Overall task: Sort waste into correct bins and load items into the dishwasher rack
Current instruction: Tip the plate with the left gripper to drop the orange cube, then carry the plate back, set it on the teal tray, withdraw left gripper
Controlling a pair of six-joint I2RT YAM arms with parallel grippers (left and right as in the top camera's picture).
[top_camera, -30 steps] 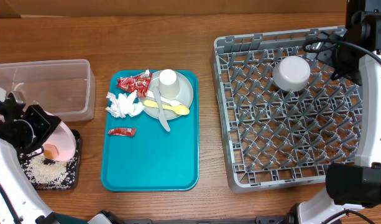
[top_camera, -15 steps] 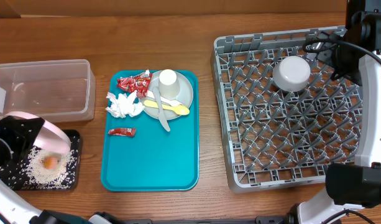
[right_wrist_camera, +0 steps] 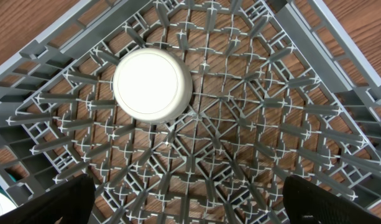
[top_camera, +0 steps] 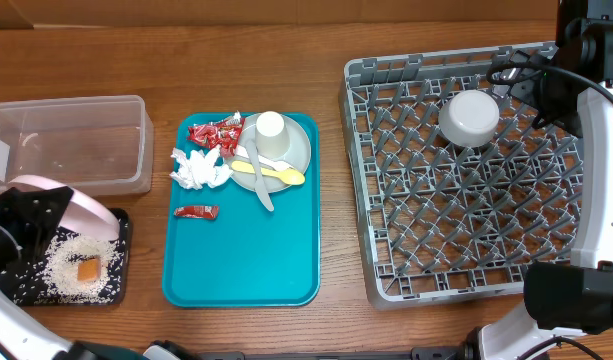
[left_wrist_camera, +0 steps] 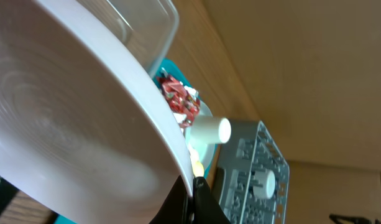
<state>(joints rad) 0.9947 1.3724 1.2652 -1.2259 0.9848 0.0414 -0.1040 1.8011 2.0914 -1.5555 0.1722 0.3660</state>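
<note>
My left gripper (top_camera: 41, 218) is shut on the rim of the pale pink plate (top_camera: 84, 206) and holds it steeply tilted over the black tray (top_camera: 116, 290). The plate fills the left wrist view (left_wrist_camera: 66, 124), with the jaws (left_wrist_camera: 193, 194) pinching its edge. Rice (top_camera: 66, 275) and the orange cube (top_camera: 87, 269) lie in the black tray. The clear tub (top_camera: 71, 140) stands behind it. My right gripper (right_wrist_camera: 190, 208) is open and empty above the dishwasher rack (top_camera: 386, 250), where the white bowl (top_camera: 469, 118) sits upside down; the bowl also shows in the right wrist view (right_wrist_camera: 151, 85).
The teal tray (top_camera: 241, 260) holds the grey-green plate (top_camera: 296, 150) with the white cup (top_camera: 270, 130), yellow spoon (top_camera: 276, 174) and pale fork (top_camera: 258, 185), plus red wrappers (top_camera: 214, 133) (top_camera: 196, 211) and white tissue (top_camera: 199, 168).
The pink plate tipped steeper over the black tray. The orange cube slid off the plate and now lies on the rice. The right arm has not moved.
</note>
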